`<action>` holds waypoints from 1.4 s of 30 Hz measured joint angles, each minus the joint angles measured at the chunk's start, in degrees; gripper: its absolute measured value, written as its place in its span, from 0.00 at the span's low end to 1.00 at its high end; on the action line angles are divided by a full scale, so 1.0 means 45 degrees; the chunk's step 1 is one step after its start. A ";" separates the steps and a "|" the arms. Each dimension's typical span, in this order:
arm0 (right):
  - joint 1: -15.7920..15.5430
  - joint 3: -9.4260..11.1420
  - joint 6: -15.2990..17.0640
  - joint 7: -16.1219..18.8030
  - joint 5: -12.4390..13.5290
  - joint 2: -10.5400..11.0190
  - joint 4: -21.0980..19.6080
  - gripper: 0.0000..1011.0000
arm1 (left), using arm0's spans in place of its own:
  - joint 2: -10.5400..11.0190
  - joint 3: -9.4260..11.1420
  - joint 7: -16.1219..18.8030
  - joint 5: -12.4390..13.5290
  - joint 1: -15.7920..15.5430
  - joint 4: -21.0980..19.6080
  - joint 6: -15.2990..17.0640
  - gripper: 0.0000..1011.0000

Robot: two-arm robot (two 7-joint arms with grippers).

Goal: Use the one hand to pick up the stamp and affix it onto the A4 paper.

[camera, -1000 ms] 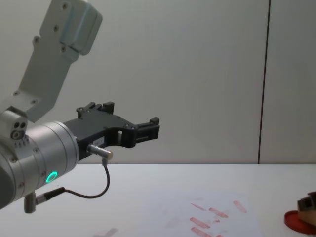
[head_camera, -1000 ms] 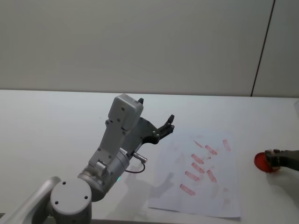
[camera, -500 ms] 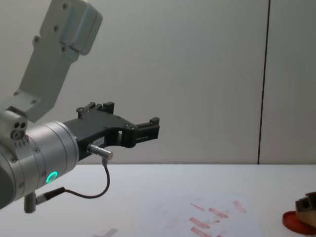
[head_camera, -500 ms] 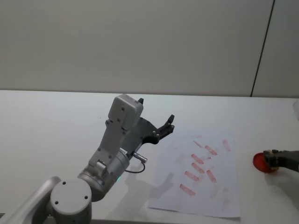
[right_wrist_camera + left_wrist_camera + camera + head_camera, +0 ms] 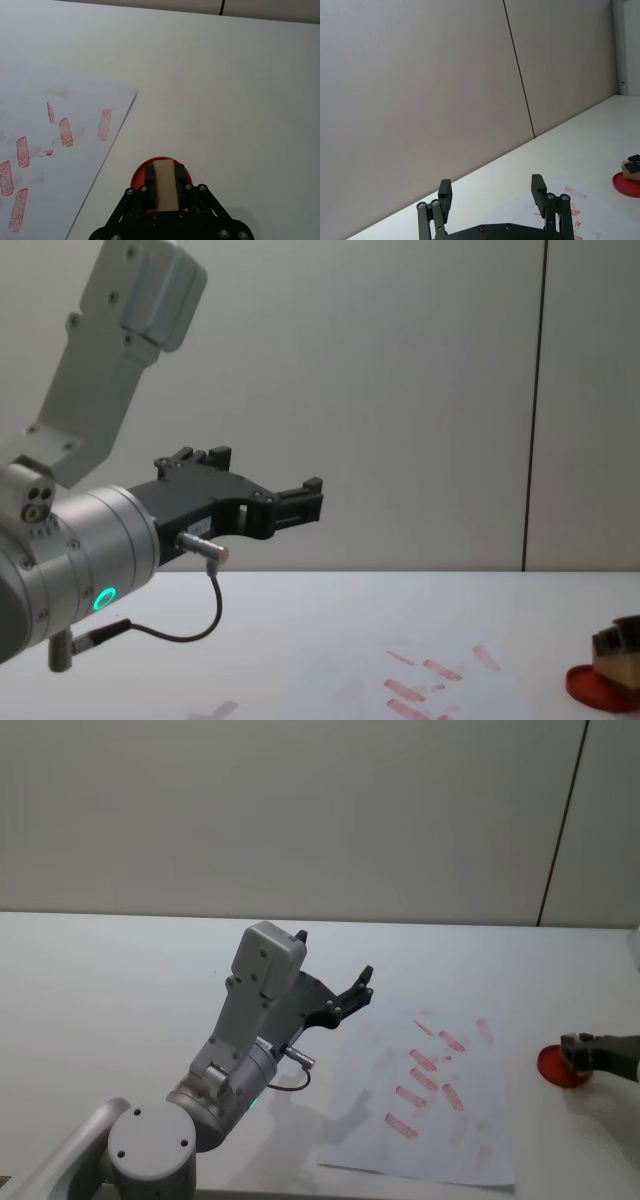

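Note:
My right gripper [image 5: 164,175] is shut on the stamp [image 5: 165,192], a light-tan wooden block held between its black fingers. The stamp is over the round red ink pad [image 5: 137,176]; whether it touches the pad I cannot tell. In the head view the right gripper [image 5: 578,1053] is at the far right, at the pad [image 5: 550,1066], just right of the A4 paper [image 5: 372,1120] with its several red marks. In the chest view the stamp [image 5: 606,648] stands on or just above the pad [image 5: 585,686]. My left gripper [image 5: 356,988] hangs open and empty, raised above the table left of the paper.
The left arm's large silver wrist [image 5: 70,570], with a green ring and a dangling black cable, fills the chest view's left. The white tabletop [image 5: 120,980] stretches back to a grey wall. Bare table lies between paper and pad [image 5: 210,100].
The right gripper with the stamp has edged left toward the paper, and the red pad under it shows slightly further left too. The left arm has not moved.

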 joint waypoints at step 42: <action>0.0102 -0.0258 -0.0799 0.0179 -0.0400 -0.0218 0.0790 0.22 | 0.0000 0.0000 0.0000 0.0000 0.0000 0.0000 -0.0001 0.99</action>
